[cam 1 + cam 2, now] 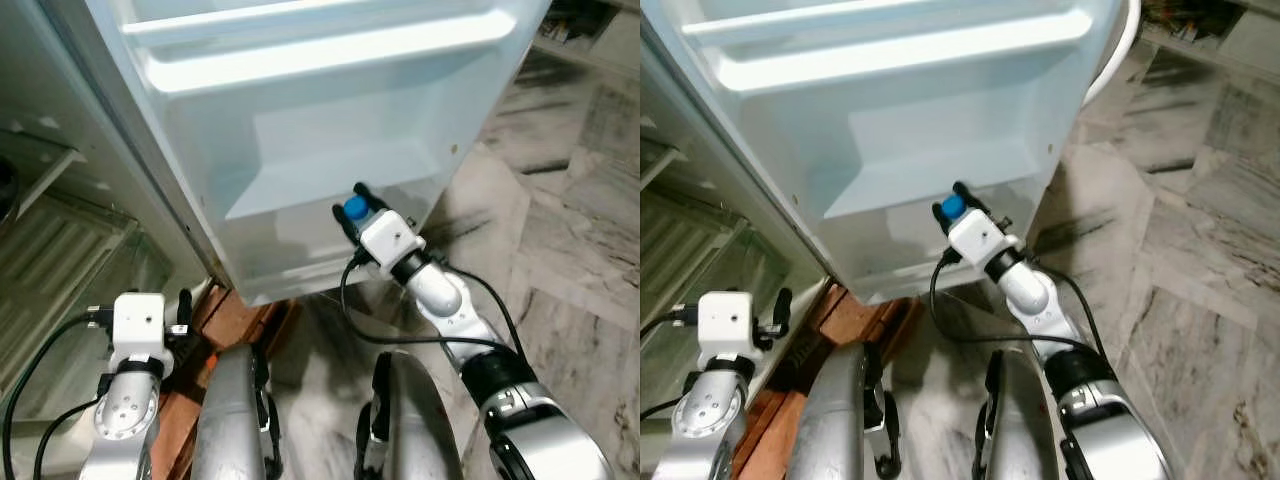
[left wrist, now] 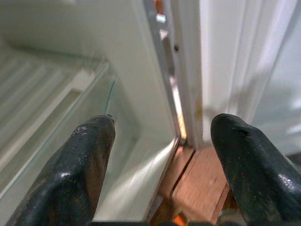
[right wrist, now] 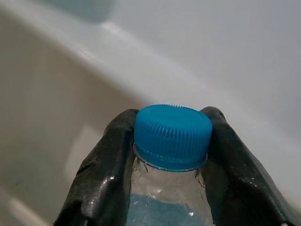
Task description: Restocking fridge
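The right gripper (image 1: pixel 352 205) holds a bottle (image 3: pixel 171 188) by the neck. Its two black fingers (image 3: pixel 101 169) are closed on both sides of the neck, just under the blue cap (image 3: pixel 173 134). The bottle is clear and some liquid shows inside it. In the head views the blue cap is seen between the fingertips, right in front of the open fridge door (image 1: pixel 330 130). The gripper with the bottle is at the level of the lowest door shelf (image 1: pixel 340 180), close to its front wall, near the door's outer corner. I cannot tell if the bottle touches the shelf.

The right arm (image 1: pixel 450 310) reaches forward from the robot's right side, with a black cable (image 1: pixel 400 335) hanging in a loop along it.

The left gripper (image 2: pixel 162 155) is low on the robot's left side, near the bottom of the fridge body (image 1: pixel 60 230). Its fingers (image 2: pixel 80 160) are spread wide apart and nothing is between them. In the left wrist view it looks at the lower edge of the fridge, where a glass shelf (image 2: pixel 80 108) and a white inner wall are visible. Below it there is a brown wooden base (image 2: pixel 197 179).

The floor (image 1: pixel 570 220) is of grey marble tiles with dark veins.
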Motion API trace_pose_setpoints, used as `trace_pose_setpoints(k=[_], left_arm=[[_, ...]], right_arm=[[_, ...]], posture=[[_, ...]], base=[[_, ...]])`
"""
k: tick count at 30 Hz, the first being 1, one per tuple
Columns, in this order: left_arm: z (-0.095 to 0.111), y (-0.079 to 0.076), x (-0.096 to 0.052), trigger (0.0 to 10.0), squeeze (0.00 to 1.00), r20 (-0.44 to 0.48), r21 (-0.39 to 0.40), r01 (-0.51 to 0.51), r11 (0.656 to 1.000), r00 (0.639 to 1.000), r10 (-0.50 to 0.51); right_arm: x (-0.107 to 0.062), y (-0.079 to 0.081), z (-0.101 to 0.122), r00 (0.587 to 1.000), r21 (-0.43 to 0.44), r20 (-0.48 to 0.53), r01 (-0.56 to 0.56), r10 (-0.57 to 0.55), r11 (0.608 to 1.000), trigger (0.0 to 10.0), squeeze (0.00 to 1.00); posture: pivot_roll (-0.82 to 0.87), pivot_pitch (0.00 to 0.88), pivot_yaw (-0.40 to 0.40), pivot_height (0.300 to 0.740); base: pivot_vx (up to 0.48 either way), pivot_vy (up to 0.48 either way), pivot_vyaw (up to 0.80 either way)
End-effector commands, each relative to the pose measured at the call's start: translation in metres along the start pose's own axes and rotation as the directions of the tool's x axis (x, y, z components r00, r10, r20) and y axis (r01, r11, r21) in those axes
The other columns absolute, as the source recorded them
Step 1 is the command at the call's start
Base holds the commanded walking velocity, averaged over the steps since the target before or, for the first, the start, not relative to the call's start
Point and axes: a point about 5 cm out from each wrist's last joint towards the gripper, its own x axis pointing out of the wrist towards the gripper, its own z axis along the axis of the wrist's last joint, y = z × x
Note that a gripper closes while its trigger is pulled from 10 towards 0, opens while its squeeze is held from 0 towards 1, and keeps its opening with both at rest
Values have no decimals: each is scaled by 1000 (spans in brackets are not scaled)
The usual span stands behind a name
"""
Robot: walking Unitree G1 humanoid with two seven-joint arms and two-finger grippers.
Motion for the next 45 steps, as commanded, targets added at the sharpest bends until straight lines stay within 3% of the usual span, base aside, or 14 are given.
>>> trace_pose_setpoints(k=[1, 5, 9, 18, 19, 24, 30, 33, 45], left_arm=[[-2, 6, -8, 10000, 0, -24, 14, -13, 1000, 1000, 13], [-3, 9, -15, 10000, 0, -35, 16, -15, 1000, 999, 16], [-1, 8, -19, 10000, 0, -43, 22, -3, 1000, 999, 4], [13, 9, -17, 10000, 0, -13, 28, -16, 999, 1000, 17], [13, 9, -17, 10000, 0, -14, 28, -19, 999, 1000, 19], [14, 10, -19, 10000, 0, -18, 31, -23, 999, 1000, 24], [15, 12, -22, 10000, 0, -20, 40, -30, 999, 999, 31], [15, 14, -26, 10000, 0, -23, 49, -36, 998, 999, 37], [17, 20, -42, 10000, 0, -33, 95, -39, 995, 999, 42]], right_arm=[[4, -3, 3, 1000, -39, 26, -4, 5, 999, 10000, 0], [10, -7, 5, 999, 16, 31, 31, -31, 999, 10000, 0], [13, -6, 11, 996, 5, 78, 31, -31, 1000, 10000, 0], [10, -14, 26, 976, -180, 216, 26, 14, 983, 10000, 0], [13, -21, 29, 972, -240, 233, 52, 5, 969, 10000, 0], [17, -28, 28, 974, -283, 225, 61, 4, 957, 10000, 0], [19, -24, 23, 979, -366, 201, 32, 45, 930, 10000, 0], [25, -24, 31, 969, -418, 242, 48, 61, 907, 10000, 0], [55, -51, 85, 878, -396, 475, 270, -56, 878, 10000, 0]], posture=[[207, 295, 7, 605], [217, 308, 13, 605], [209, 320, 20, 595], [199, 333, 21, 541], [198, 335, 21, 541], [204, 343, 22, 541], [220, 351, 26, 541], [231, 361, 31, 541], [265, 404, 44, 541]], base=[[0, 0, 0], [0, 0, 0], [0, 0, 0], [0, 0, 0], [0, 0, 0], [0, 0, 0], [0, 0, 0], [0, 0, 0], [0, 0, 0]])
